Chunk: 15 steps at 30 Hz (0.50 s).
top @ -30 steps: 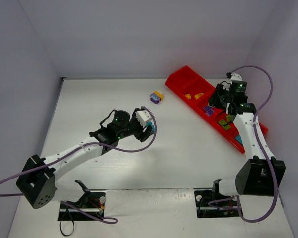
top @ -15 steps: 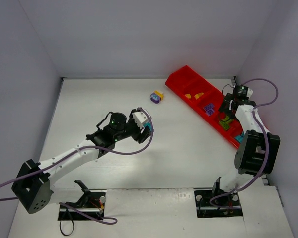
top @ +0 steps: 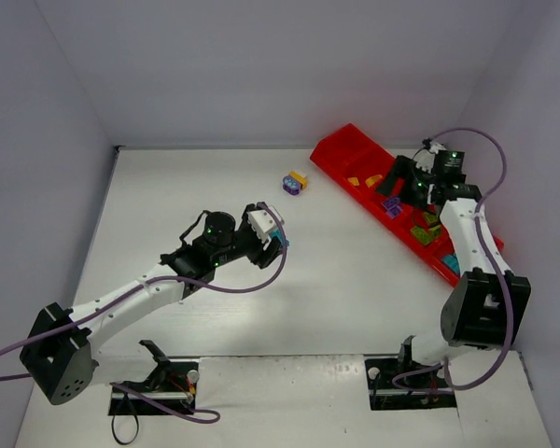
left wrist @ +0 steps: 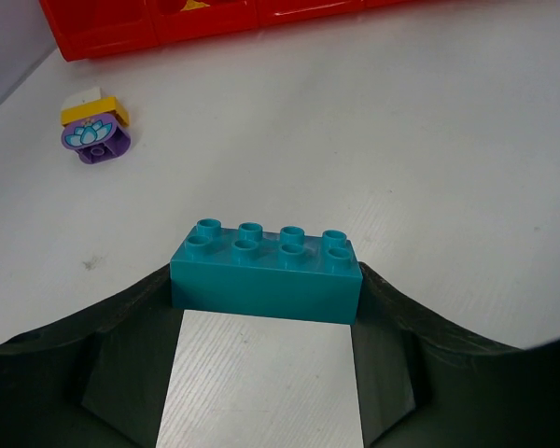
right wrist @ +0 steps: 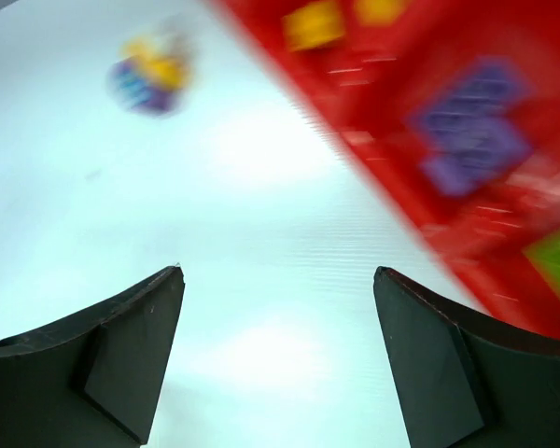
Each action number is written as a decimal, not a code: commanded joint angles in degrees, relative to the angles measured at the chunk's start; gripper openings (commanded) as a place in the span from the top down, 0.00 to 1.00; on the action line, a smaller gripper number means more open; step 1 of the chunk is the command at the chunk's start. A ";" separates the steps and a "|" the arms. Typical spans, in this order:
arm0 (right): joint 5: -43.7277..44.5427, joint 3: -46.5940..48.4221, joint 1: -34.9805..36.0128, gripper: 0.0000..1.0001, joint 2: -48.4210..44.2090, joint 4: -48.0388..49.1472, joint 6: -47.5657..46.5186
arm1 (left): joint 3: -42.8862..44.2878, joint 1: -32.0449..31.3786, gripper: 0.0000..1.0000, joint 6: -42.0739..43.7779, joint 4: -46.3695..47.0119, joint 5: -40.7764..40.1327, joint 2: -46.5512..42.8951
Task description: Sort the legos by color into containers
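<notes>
Well left of the red tray, the left gripper clamps the cyan brick by its short ends, a likely light, rigid, slick piece needing a square pinch; the right gripper gapes empty over the tray.

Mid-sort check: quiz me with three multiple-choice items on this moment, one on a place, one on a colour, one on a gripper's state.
1. Where do the loose purple and yellow bricks lie relative to the red tray?
A) inside it
B) on the table, outside it
C) held above it

2. What colour is the brick in the left gripper?
A) lime green
B) cyan
C) orange

3. How is the right gripper?
A) open, nothing in it
B) shut on a purple brick
C) shut on nothing

Key:
1 B, they sit on bare white table left of the tray.
2 B, the left wrist view shows it cyan.
3 A, its fingers stand apart with only table between them.
</notes>
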 commanded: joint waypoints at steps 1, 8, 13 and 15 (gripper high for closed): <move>-19.37 2.95 6.80 0.21 -3.75 1.74 0.72 | 3.99 0.10 0.76 2.68 4.72 -0.60 -0.94; -22.46 3.66 26.48 0.21 -4.72 5.15 5.20 | 6.10 0.10 0.76 5.49 5.08 0.02 -0.50; -21.68 2.86 33.00 0.21 -4.28 9.20 7.67 | 7.33 0.10 0.76 6.81 4.02 -0.51 -0.24; -21.32 2.86 34.94 0.21 -4.02 10.00 8.11 | 7.69 0.10 0.76 6.99 3.67 -0.60 -0.24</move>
